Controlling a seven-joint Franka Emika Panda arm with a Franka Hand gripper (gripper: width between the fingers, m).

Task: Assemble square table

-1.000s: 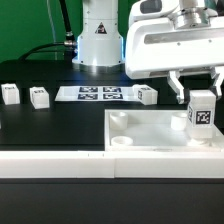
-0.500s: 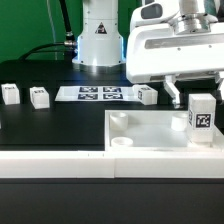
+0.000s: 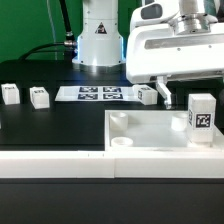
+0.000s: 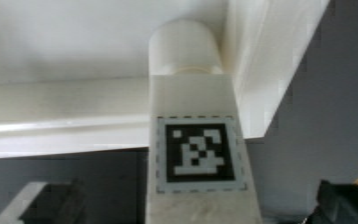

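The white square table top (image 3: 150, 150) lies at the front of the exterior view's right, rim up, with round corner sockets. One white tagged leg (image 3: 202, 120) stands upright in its near right corner socket; in the wrist view this leg (image 4: 194, 120) runs down to the top's corner (image 4: 274, 60). My gripper (image 3: 192, 88) hangs just above the leg, open and empty. In the wrist view my gripper (image 4: 194, 205) has a dark finger (image 4: 43, 203) on each side of the leg, both clear of it. Three more legs (image 3: 10, 94) (image 3: 39, 97) (image 3: 147, 94) lie on the black table.
The marker board (image 3: 98, 94) lies flat at the back, between the loose legs. The white robot base (image 3: 97, 35) stands behind it. A white ledge (image 3: 50, 160) runs along the front edge to the left of the table top.
My gripper has let go of the upright leg and moved down slightly. The leg stays standing in its corner socket.
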